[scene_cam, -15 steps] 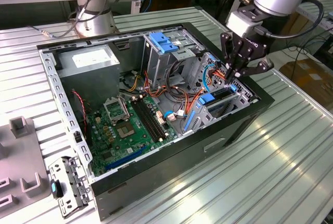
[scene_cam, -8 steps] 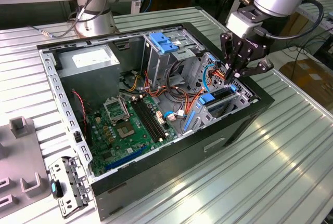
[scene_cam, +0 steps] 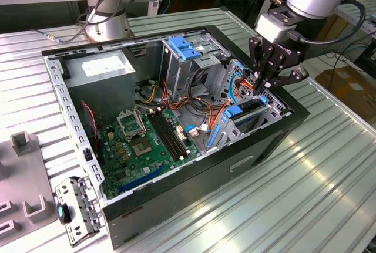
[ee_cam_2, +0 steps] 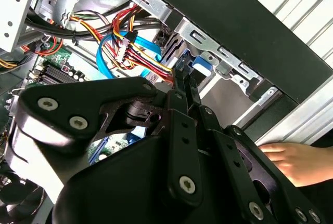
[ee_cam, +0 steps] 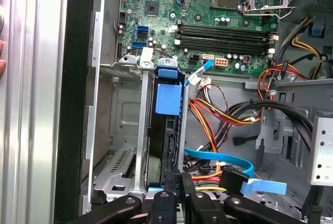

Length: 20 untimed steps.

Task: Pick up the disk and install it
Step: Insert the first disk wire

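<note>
The disk (ee_cam: 165,141) stands on edge in a slot of the metal drive cage (scene_cam: 267,112), at the end of the open computer case (scene_cam: 194,176) on the exterior view's right. Its dark body sits between two metal walls, with a blue plastic tab (ee_cam: 167,99) at its far end. My gripper (scene_cam: 259,84) reaches down into the cage from above. The black fingers (ee_cam_2: 183,78) are shut together, and their tips (ee_cam: 177,177) rest at the disk's near edge, beside its blue rail (ee_cam_2: 200,67). Whether they pinch anything I cannot see.
Red, yellow and blue cables (ee_cam: 218,156) hang close beside the slot. The motherboard (scene_cam: 144,141), a grey power-supply box (scene_cam: 103,68) and a blue ribbed bracket (scene_cam: 185,47) fill the case. A person's hand (ee_cam_2: 294,161) rests outside the case wall. Another arm's base (scene_cam: 106,24) stands behind.
</note>
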Motion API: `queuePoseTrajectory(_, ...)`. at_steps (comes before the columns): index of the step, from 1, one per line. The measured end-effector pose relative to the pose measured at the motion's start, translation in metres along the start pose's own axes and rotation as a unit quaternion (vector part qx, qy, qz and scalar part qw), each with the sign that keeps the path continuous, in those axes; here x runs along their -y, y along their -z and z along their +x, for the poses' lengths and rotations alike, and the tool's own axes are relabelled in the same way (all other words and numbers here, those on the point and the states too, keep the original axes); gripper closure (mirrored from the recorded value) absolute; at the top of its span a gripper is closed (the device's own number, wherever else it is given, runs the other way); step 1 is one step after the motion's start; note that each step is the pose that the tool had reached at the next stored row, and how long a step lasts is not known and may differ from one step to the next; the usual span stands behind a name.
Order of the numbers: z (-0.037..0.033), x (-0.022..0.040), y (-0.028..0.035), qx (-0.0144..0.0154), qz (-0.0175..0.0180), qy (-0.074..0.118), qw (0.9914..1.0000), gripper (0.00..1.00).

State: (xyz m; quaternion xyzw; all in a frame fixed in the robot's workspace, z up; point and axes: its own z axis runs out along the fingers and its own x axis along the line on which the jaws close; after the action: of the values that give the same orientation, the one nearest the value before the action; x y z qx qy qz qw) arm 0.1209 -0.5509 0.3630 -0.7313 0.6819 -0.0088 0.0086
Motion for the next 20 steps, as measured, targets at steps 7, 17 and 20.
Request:
queuePoseTrajectory(7, -0.0001, -0.0029, -0.0034, -0.0004, 0.0, -0.016, 0.99988, 0.84)
queuePoseTrajectory(17, 0.0036, -0.0109, -0.0064, 0.0003, 0.0028, -0.011, 0.99994, 0.84)
queuePoseTrajectory(20, 0.0036, -0.0109, -0.008, 0.0003, 0.003, -0.011, 0.99994, 0.84)
